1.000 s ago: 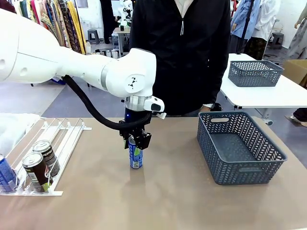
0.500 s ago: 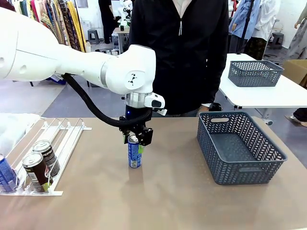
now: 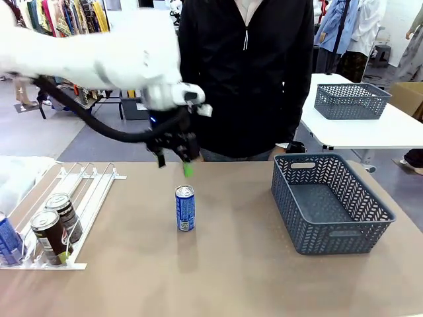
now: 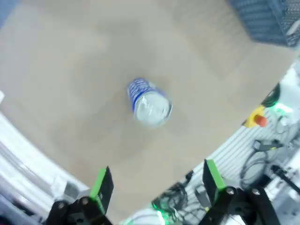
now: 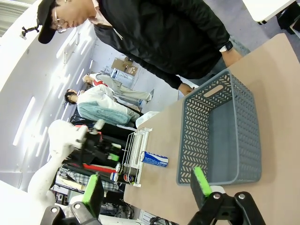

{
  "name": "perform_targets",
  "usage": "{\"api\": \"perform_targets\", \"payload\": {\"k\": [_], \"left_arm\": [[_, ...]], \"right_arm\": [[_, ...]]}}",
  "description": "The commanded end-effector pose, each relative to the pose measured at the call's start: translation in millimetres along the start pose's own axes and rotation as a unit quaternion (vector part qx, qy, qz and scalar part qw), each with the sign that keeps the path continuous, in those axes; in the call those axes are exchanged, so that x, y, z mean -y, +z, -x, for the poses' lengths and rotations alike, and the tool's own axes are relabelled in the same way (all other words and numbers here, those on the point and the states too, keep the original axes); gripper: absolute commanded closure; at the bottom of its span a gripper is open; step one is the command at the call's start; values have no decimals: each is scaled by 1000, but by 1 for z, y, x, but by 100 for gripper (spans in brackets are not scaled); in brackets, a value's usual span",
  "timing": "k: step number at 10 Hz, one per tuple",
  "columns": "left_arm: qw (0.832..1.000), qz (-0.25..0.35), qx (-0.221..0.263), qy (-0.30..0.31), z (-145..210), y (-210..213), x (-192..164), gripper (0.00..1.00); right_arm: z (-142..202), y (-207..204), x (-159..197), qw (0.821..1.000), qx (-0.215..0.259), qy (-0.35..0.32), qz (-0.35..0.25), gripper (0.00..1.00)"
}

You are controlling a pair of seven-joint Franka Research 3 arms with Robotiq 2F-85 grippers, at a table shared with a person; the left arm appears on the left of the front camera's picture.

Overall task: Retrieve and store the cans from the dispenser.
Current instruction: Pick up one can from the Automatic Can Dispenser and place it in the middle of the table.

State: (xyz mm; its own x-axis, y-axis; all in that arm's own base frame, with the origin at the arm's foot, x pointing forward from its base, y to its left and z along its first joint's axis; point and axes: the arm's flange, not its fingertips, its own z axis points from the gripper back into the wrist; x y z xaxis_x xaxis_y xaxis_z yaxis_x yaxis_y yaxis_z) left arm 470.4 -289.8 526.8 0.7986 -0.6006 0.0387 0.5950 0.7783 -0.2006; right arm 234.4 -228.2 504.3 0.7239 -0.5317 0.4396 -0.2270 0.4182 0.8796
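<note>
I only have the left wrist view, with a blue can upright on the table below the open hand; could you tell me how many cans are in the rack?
Observer: Three sit at the rack's low end, one blue can and two dark cans.
Operator: Thank you; is anything in the basket?
Observer: No, the basket is empty, and it stands to the right of the upright blue can.
</note>
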Motion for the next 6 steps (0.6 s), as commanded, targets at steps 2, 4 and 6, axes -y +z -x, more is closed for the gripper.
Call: {"api": "perform_targets", "payload": {"k": [2, 4, 6], "left_arm": [[989, 102, 86, 70, 128, 55, -85, 0], [956, 182, 167, 159, 226, 81, -169, 0], [885, 256, 283, 266, 333, 83, -230, 0]], "right_arm": [[-4, -1, -1, 1000, 12, 13, -12, 0], [-4, -1, -1, 1000, 12, 13, -12, 0], [-4, -1, -1, 1000, 12, 13, -12, 0]]}}
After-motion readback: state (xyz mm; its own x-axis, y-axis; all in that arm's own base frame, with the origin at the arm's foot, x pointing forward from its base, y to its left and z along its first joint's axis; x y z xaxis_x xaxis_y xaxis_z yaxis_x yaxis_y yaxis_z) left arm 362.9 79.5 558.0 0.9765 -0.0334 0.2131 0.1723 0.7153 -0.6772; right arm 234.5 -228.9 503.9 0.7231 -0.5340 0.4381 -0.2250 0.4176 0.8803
